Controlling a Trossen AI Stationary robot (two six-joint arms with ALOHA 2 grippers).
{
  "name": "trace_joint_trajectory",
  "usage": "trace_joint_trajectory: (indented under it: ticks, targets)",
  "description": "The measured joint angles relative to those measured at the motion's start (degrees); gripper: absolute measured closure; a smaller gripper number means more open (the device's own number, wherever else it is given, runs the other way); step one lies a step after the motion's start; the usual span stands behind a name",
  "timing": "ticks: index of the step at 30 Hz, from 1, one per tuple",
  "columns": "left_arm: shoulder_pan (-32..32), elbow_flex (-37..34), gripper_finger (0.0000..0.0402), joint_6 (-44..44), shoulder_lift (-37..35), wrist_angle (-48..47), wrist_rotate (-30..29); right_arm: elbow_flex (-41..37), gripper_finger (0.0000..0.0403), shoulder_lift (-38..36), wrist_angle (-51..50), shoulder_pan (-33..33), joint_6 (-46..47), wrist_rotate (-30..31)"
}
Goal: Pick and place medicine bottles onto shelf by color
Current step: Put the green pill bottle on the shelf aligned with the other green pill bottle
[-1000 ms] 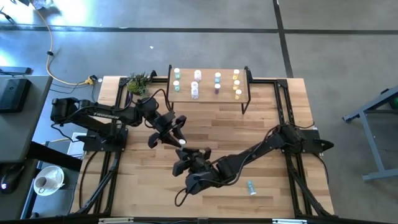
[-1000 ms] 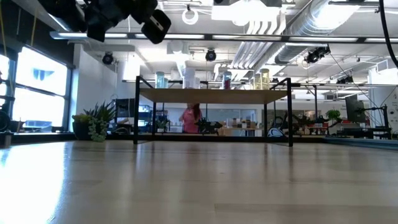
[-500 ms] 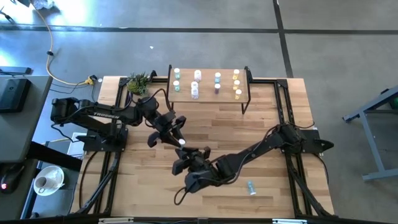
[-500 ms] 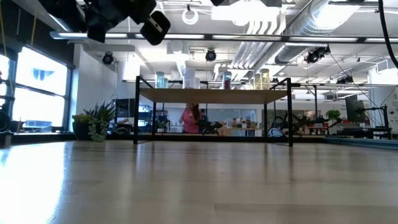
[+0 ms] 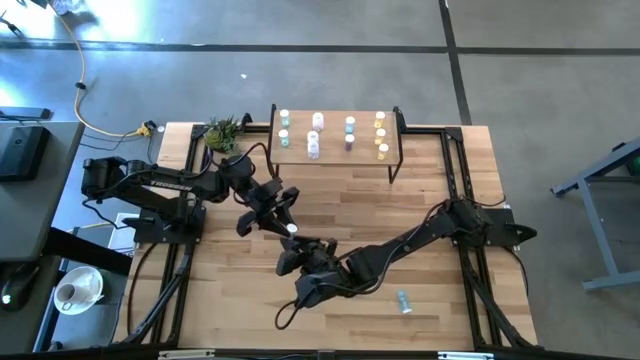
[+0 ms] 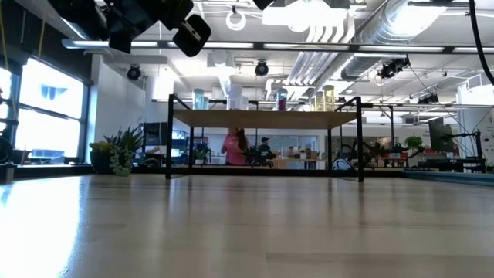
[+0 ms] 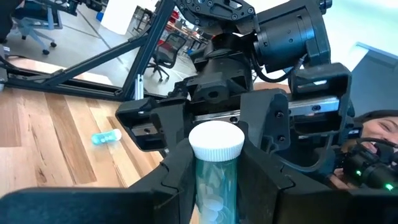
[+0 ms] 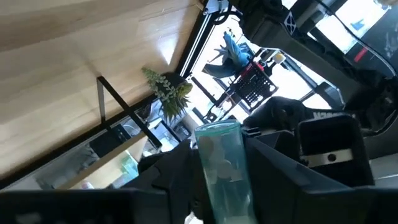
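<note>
Small teal-green plastic bottle with white cap [image 7: 214,168]: light, rigid, smooth, likely slippery. Clamped at mid-body in left gripper [image 7: 214,186]; right gripper [image 8: 217,180] flanking it, grip unclear.

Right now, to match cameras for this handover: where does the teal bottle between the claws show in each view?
High: teal bottle at centre, where both arms meet.
Low: not in it.
Left wrist: gripped in left claw.
Right wrist: at right claw.
Shared landmark: potted plant.

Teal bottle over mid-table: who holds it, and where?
Left gripper holds the teal bottle by its body, below the cap. Right gripper grip: cannot tell.
</note>
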Motion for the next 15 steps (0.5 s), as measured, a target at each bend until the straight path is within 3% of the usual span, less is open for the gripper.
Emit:
trace_joint_trajectory:
  ticks: [5,15]
  targets:
    - [0.6,0.0,0.0308,0.2,0.0,0.0,0.0,0.0,0.0237,0.0,-0.2,0.5,7.3,0.0]
    - [4.3,0.0,0.0308,2.6,0.0,-0.2,-0.8,0.0,0.0233,0.0,-0.3,1.9,20.6,1.2]
